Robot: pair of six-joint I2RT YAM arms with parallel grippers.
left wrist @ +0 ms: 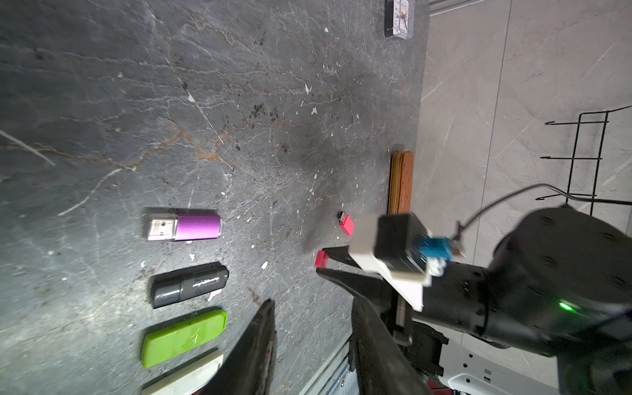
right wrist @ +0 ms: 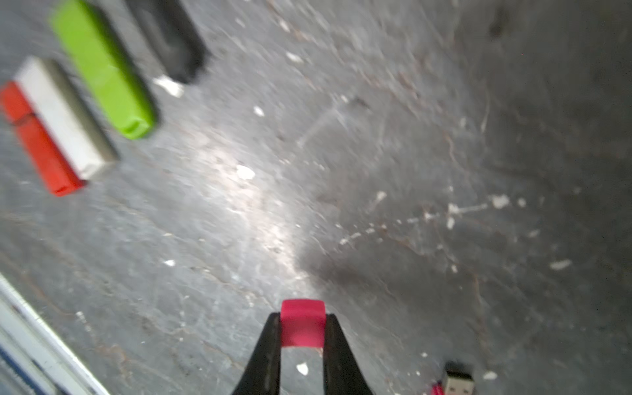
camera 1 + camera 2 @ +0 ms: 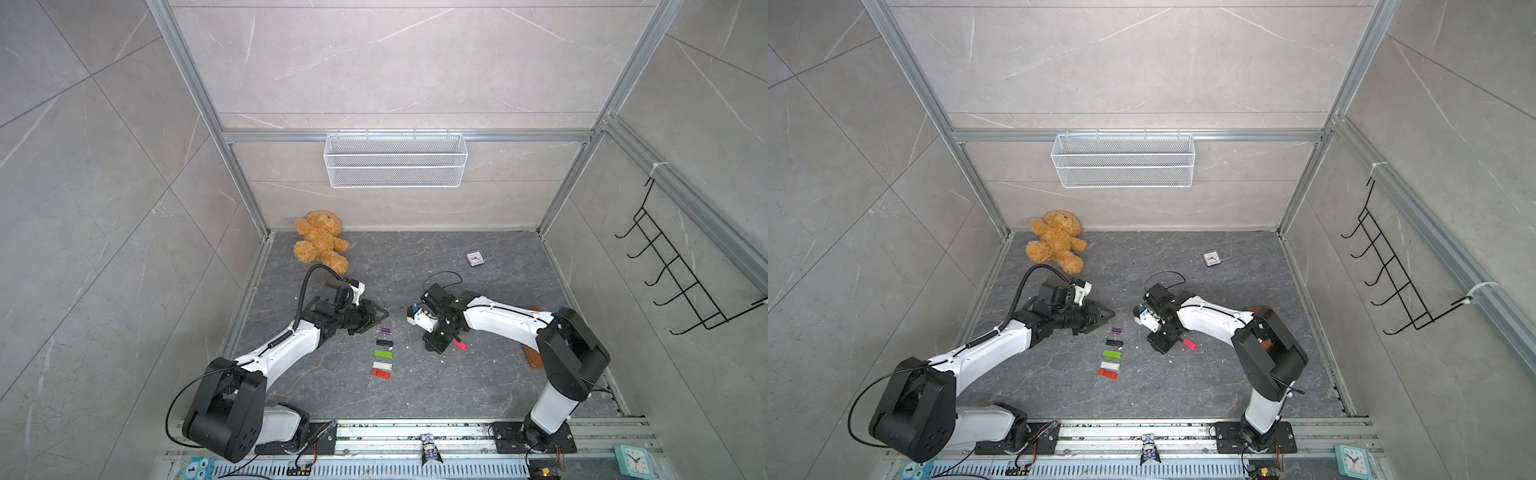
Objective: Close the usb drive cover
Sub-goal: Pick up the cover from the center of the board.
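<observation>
Cover (image 2: 302, 323), pink, sits pinched between the closed-in fingers of the right gripper (image 2: 302, 318), low over the dark table (image 3: 478, 386); contact with the surface cannot be told. Pink usb drive (image 1: 346, 223) lies flat on the table just beside that gripper, metal plug bare, apart from the cover. Left gripper (image 1: 313, 307) hovers with jaws apart, nothing between them, near the purple drive (image 3: 385, 331) at the far end of a row of five other drives (image 3: 383, 354) between the two arms.
</observation>
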